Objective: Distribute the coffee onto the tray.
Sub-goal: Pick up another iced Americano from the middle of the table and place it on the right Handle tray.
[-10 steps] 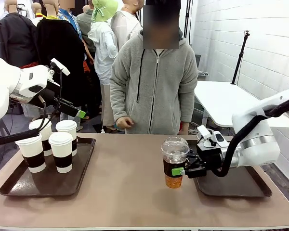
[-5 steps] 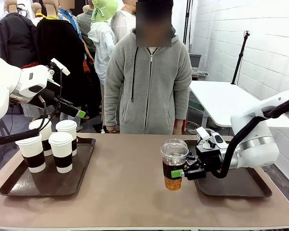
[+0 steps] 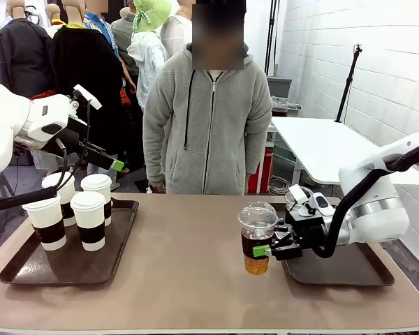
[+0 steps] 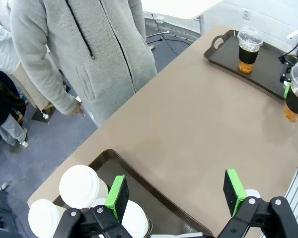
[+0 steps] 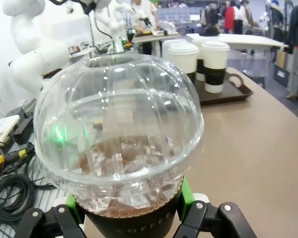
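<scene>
The clear cup (image 3: 256, 239) has been carried slightly right and lower than half a second ago, still clamped at its dark sleeve by the right gripper (image 3: 271, 248), just left of the right tray (image 3: 339, 273). A second clear cup (image 4: 248, 44) is seen standing on that tray. The left gripper (image 4: 174, 198) is held wide open and empty above the left tray (image 3: 66, 269), where four white lidded cups (image 3: 89, 220) are grouped. A person in a grey hoodie (image 3: 206, 125) stands across the table (image 3: 188, 279).
</scene>
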Tool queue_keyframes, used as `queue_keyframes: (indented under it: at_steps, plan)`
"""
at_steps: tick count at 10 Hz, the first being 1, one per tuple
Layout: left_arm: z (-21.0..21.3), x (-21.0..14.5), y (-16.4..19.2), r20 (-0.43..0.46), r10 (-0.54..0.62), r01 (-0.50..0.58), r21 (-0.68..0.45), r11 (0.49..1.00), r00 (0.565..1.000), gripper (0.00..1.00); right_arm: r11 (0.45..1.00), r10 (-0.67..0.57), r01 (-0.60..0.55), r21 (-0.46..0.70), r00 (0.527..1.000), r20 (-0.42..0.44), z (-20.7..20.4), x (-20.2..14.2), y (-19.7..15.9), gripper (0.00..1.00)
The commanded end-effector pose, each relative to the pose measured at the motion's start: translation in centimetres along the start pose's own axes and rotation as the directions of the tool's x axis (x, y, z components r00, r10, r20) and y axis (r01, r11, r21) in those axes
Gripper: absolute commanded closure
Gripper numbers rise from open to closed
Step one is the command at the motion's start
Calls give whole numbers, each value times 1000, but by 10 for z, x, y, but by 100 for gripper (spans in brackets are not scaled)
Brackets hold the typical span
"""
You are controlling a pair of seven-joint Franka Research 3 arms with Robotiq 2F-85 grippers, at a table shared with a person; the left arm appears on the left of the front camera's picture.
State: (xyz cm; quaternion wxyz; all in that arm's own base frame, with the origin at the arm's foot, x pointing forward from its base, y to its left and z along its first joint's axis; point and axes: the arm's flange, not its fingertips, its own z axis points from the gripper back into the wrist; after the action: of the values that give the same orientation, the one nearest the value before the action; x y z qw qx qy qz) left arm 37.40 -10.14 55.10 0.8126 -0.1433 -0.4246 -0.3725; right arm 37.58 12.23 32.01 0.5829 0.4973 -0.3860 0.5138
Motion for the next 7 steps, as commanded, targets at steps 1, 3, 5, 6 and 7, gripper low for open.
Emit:
queue_keyframes:
  at_steps: [1, 3, 5, 6, 7]
  plan:
    - [0, -1, 1, -2, 4, -4, 2, 1000, 1000, 0, 999, -11, 12, -53, 1000, 14, 31, -12, 20, 17]
    - [0, -1, 1, -2, 4, -4, 2, 1000, 1000, 0, 989, -1, 6, -151, 999, 32, 61, -20, 21, 17]
    - [0, -1, 1, -2, 4, -4, 2, 1000, 1000, 0, 977, -16, 29, -212, 998, 59, 91, -25, 18, 17]
    - [0, -1, 1, -2, 4, -4, 2, 1000, 1000, 0, 972, -20, 33, -234, 998, 56, 105, -30, 16, 17]
    - [0, -1, 1, -2, 4, -4, 2, 1000, 1000, 0, 966, -12, 27, -258, 998, 56, 118, -40, 10, 17]
